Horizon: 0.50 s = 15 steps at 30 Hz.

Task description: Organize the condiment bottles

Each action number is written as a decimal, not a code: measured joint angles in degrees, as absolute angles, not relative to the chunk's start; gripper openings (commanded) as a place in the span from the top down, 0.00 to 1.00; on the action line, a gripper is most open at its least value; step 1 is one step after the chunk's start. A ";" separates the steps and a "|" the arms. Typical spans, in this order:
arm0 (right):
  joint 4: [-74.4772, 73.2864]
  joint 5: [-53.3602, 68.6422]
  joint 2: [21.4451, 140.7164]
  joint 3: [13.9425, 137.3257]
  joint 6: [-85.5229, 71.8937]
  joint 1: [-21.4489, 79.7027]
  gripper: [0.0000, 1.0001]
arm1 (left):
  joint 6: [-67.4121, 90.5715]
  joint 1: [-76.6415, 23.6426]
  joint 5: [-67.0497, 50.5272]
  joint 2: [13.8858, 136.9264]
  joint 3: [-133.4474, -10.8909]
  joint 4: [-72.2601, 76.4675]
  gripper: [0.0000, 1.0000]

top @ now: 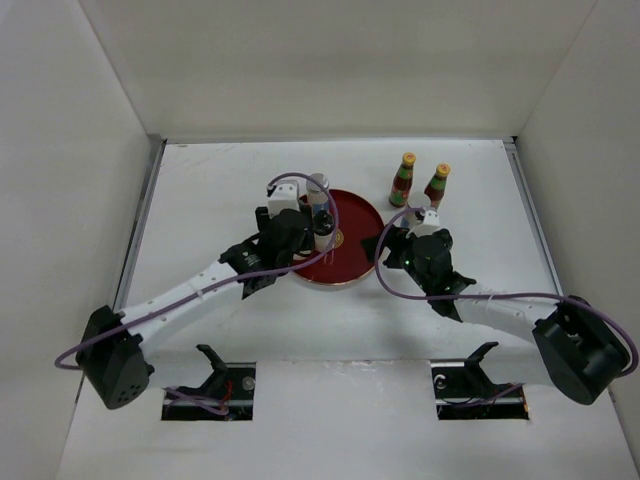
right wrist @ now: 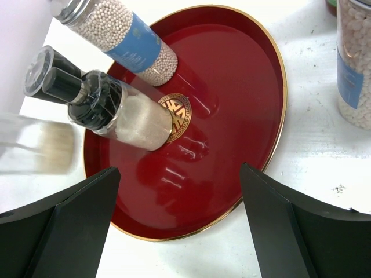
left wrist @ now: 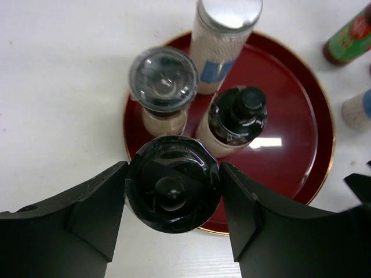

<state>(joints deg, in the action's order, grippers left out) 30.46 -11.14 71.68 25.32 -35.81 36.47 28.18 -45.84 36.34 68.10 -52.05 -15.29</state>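
Note:
My left gripper [left wrist: 174, 176] is shut on a pale spice jar with a black lid [left wrist: 172, 184], held at the near-left rim of the round red tray [left wrist: 290, 145]. Three more jars stand on the tray: a silver-lidded one [left wrist: 223, 40], a clear-lidded one [left wrist: 164, 81] and a black-capped one [left wrist: 235, 119]. My right gripper [right wrist: 179, 171] is open and empty over the tray's right part [right wrist: 232, 104]. Two red sauce bottles with yellow caps [top: 403, 180] [top: 437, 186] stand behind the tray on the right. A blue-labelled bead jar [right wrist: 353, 63] stands on the table beside my right gripper.
White walls enclose the table on the left, back and right [top: 320, 90]. The right arm [top: 500, 310] lies across the near right. The left arm [top: 190, 295] runs from the near left toward the tray.

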 measured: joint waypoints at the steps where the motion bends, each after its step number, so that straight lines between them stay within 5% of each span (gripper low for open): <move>1: 30.48 -11.14 71.61 25.32 -35.81 36.47 0.09 | 28.05 -46.11 35.97 69.80 -52.05 -14.76 0.61; 15: 30.41 -11.62 70.00 25.32 -35.55 36.47 0.09 | 26.72 -46.13 33.78 78.08 -51.59 -8.91 0.51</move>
